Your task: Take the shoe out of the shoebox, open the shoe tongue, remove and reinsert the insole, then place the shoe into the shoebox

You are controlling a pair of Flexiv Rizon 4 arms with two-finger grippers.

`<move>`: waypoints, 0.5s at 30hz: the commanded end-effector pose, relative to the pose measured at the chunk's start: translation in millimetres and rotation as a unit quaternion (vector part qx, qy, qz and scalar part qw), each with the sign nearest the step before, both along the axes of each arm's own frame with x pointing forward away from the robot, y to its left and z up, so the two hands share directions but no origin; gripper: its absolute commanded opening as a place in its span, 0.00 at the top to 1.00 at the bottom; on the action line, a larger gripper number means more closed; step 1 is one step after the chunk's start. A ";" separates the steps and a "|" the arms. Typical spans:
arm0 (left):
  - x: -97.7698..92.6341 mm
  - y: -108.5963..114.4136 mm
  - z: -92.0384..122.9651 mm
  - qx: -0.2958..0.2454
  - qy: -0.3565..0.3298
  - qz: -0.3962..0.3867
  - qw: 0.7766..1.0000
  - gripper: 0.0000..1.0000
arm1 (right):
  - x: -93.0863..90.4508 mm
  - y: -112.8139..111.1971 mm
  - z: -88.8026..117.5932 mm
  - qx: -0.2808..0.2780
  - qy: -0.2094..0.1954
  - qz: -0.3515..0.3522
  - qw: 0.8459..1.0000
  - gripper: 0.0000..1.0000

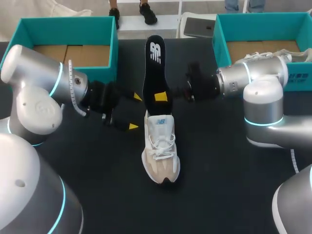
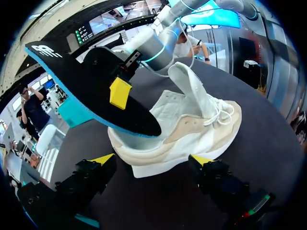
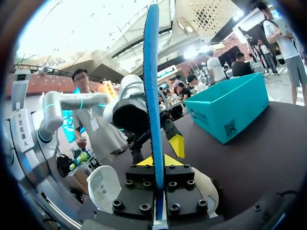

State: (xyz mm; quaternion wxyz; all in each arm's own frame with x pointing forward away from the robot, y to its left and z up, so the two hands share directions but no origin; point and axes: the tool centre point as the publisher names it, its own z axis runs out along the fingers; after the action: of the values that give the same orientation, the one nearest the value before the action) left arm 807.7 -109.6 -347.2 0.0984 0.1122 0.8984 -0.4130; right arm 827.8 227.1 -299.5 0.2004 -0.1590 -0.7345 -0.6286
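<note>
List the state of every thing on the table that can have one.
insole, out of the shoe, one end over the shoe's opening.
shoe, standing on its sole, tongue lifted open.
right gripper, shut on the insole.
left gripper, open, holding nothing, beside the shoe.
left shoebox, open, no shoe visible inside.
right shoebox, open, another shoe inside.

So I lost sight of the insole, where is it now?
Head view, mid-table: the insole is pinched in the right gripper, one end at the heel of the shoe, the rest raised beyond it.
</note>
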 end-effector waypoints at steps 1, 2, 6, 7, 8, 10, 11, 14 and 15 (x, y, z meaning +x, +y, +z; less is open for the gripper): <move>-0.4 0.0 -0.4 0.001 0.000 0.000 1.000 0.00 | -7.0 1.5 -6.3 0.002 0.007 -0.004 1.000 1.00; -0.4 0.0 -0.4 0.001 0.000 0.000 1.000 0.00 | -8.5 1.9 -7.0 0.002 0.008 -0.004 1.000 1.00; -0.4 0.0 -0.4 0.001 0.000 0.000 1.000 0.00 | -15.1 3.2 -13.1 0.003 0.012 -0.005 1.000 1.00; -0.4 0.0 -0.4 0.001 0.000 0.000 1.000 0.00 | -16.8 3.6 -15.2 0.004 0.017 -0.006 1.000 1.00; -0.4 0.0 -0.4 0.001 0.000 0.000 1.000 0.00 | -18.4 4.4 -16.9 0.004 0.021 -0.004 1.000 1.00; -0.4 0.0 -0.4 0.001 0.000 0.000 1.000 0.00 | -21.2 5.7 -20.2 0.007 0.026 -0.005 1.000 1.00; -0.4 0.0 -0.4 0.001 0.000 0.000 1.000 0.00 | -22.6 6.1 -21.9 0.007 0.030 -0.006 1.000 1.00; -0.4 0.0 -0.4 0.001 0.000 0.000 1.000 0.00 | -27.5 6.9 -27.7 0.006 0.044 -0.005 0.999 1.00; -0.4 0.0 -0.4 0.001 0.000 0.000 1.000 0.00 | -29.2 7.3 -29.1 0.003 0.048 -0.003 0.999 1.00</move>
State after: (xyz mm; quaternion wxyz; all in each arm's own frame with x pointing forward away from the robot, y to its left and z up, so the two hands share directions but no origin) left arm 807.5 -109.2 -347.6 0.0988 0.1121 0.8980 -0.4138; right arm 802.1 231.0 -324.4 0.2328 -0.1876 -0.7208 -0.6253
